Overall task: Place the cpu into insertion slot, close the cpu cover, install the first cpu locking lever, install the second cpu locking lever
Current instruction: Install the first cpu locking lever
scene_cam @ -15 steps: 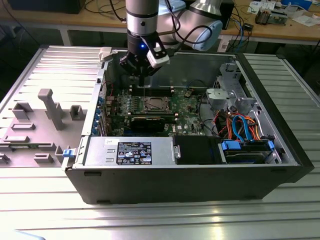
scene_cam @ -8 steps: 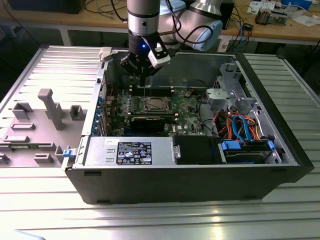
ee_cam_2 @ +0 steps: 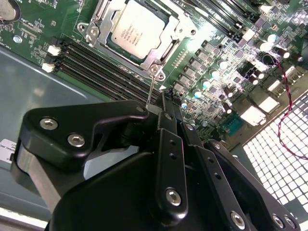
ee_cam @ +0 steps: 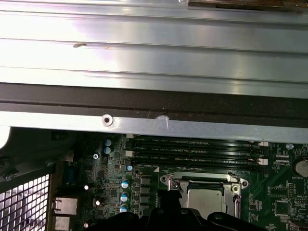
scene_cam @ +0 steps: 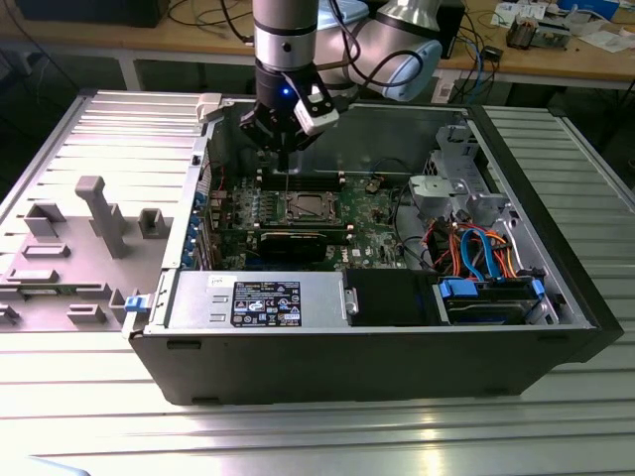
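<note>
Ribbed metal table [scene_cam: 89, 119] carries the case in the exterior view; second wrist view shows cpu [ee_cam_2: 134, 28] seated, gripper [ee_cam_2: 154, 108] fingers together.

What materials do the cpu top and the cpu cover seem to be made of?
The cpu top looks like brushed silver-grey metal with a matte, even sheen. The cpu cover around it seems to be thin, shiny, probably steel sheet, because it shows bright reflections.

— How many chips sit in the socket?
— One cpu [ee_cam_2: 136, 28], inside one cpu cover [ee_cam_2: 166, 48].
— Memory slots?
— Four long black memory slots [ee_cam: 195, 150], side by side.
— Arms?
— One gripper [scene_cam: 282, 146] over one green motherboard [scene_cam: 372, 213], all in one computer case [scene_cam: 377, 347].
</note>
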You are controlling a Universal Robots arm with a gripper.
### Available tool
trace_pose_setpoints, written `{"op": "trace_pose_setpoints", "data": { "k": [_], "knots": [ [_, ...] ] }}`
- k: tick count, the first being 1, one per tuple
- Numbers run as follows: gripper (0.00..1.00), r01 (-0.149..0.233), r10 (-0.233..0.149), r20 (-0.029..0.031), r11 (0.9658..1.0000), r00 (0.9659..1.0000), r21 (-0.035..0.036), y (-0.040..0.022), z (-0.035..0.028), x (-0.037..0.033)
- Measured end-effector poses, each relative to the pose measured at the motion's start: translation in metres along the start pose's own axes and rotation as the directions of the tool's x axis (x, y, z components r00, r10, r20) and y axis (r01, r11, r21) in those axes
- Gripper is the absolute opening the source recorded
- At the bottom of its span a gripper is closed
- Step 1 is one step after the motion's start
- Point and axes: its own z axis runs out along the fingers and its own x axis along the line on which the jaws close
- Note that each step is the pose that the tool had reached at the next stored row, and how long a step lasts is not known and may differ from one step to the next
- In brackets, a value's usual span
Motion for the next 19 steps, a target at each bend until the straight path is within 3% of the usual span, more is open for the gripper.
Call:
{"op": "trace_pose_setpoints", "data": {
  "k": [9,19],
  "knots": [
    [0.11,0.0,0.0,-0.0004,1.0,1.0,-0.0001,-0.0004,0.0,-0.0062],
    [0.11,0.0,0.0,-0.0004,1.0,1.0,-0.0002,-0.0004,0.0001,-0.0064]
  ]
}}
